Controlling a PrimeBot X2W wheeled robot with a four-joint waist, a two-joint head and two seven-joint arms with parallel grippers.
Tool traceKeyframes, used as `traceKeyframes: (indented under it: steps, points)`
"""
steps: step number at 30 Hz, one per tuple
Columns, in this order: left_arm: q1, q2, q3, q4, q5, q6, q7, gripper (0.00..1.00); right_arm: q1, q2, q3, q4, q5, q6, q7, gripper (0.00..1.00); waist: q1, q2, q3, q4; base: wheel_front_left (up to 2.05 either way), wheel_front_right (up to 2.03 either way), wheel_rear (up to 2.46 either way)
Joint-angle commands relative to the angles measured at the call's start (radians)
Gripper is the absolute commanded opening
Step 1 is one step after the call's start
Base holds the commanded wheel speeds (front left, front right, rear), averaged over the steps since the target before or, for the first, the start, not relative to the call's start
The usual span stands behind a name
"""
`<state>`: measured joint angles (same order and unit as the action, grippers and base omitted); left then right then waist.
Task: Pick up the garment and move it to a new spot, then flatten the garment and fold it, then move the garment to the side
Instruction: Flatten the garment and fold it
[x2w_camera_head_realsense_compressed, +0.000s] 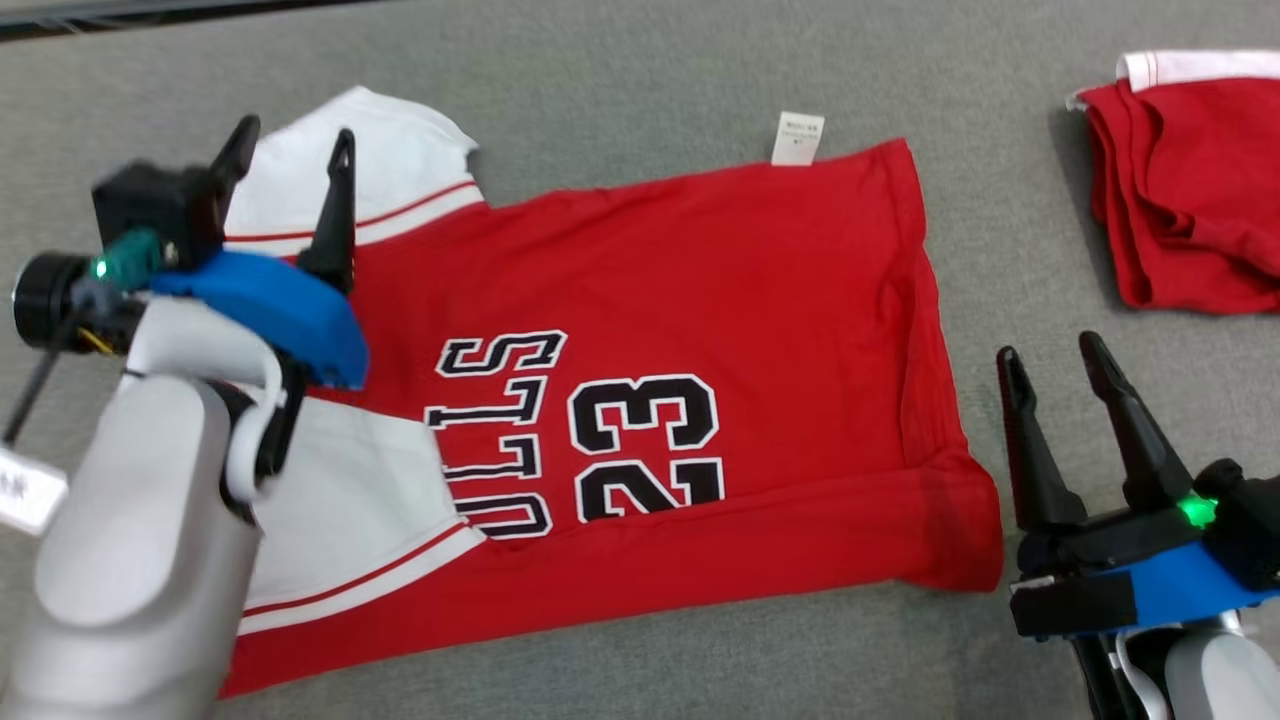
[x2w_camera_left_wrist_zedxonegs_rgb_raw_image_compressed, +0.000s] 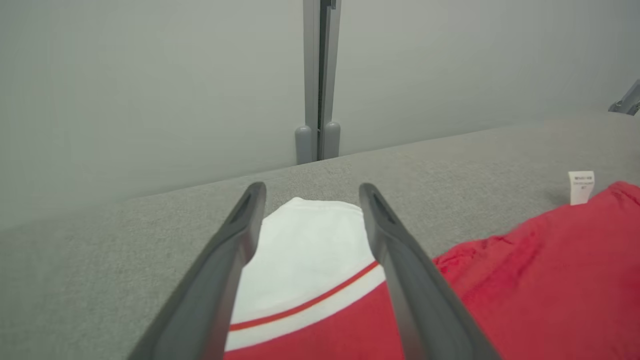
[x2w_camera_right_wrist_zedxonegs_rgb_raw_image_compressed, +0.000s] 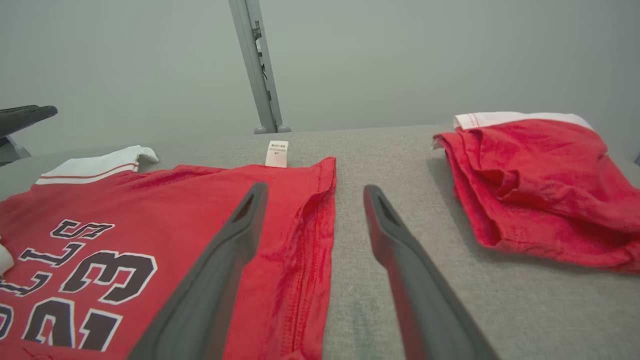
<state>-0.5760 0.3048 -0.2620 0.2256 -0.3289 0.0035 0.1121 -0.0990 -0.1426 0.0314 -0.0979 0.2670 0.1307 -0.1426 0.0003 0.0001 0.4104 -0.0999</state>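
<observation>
Two grippers: both stand with fingers spread wide and nothing held between them.
Garment (x2w_camera_head_realsense_compressed: 650, 400): a red jersey lying spread on the grey table cover (x2w_camera_head_realsense_compressed: 600, 70), printed side up, with black-and-white lettering and the number 23 showing.
Garment orientation: neck end towards the robot's left, hem end towards its right.
Garment condition: mostly flat; the near long edge is turned over onto the body as a strip, and the near white sleeve (x2w_camera_head_realsense_compressed: 350, 500) lies folded in over part of the lettering.
Far white sleeve (x2w_camera_head_realsense_compressed: 400, 165): lies out flat from the garment's far edge at the neck end, with a thin red stripe across it.
Left gripper (x2w_camera_head_realsense_compressed: 295, 130): over the garment's far white sleeve, one finger to each side of it in the left wrist view; contact with the cloth cannot be told.
Right gripper (x2w_camera_head_realsense_compressed: 1050, 348): just beside the garment's hem end at the near corner; in the right wrist view one finger lies over the hem edge, the other over bare cover.
Care label (x2w_camera_head_realsense_compressed: 798, 137): white, sticking out from the garment's far edge near the hem.
Second red garment (x2w_camera_head_realsense_compressed: 1190, 190): a rumpled pile with white trim, well apart from the garment, beyond its hem end.
</observation>
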Motion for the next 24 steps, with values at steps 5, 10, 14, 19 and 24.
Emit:
traceKeyframes:
  steps: [5,10,14,19,24]
  points:
    - [-0.194,0.011,-0.006,0.251,-0.025,-0.06,0.061,1.0,-0.057,-0.001,0.023,0.033,0.015,0.0,-0.028,1.0,-0.0003,-0.0001,0.07,-0.04,0.0,0.0,0.0]
    - [-0.323,0.028,-0.009,0.454,-0.028,-0.082,0.077,1.0,-0.091,0.001,0.042,0.061,0.029,0.0,-0.049,1.0,-0.0003,-0.0001,0.112,-0.069,0.0,0.0,0.0]
    - [-0.376,0.036,-0.032,0.582,-0.011,-0.085,0.115,1.0,-0.111,-0.005,0.049,0.087,0.037,0.0,-0.062,1.0,-0.0003,-0.0001,0.122,-0.078,0.0,0.0,0.0]
    - [-0.406,0.031,-0.052,0.674,-0.006,-0.095,0.109,0.0,-0.174,-0.028,0.06,0.133,0.059,0.0,-0.061,1.0,-0.0003,-0.0001,0.122,-0.077,0.0,0.0,0.0]
    - [-0.442,0.012,-0.063,0.726,-0.002,-0.092,0.049,0.0,-0.296,-0.064,0.081,0.228,0.086,0.0,-0.052,1.0,-0.0003,-0.0001,0.121,-0.06,0.0,0.0,0.0]
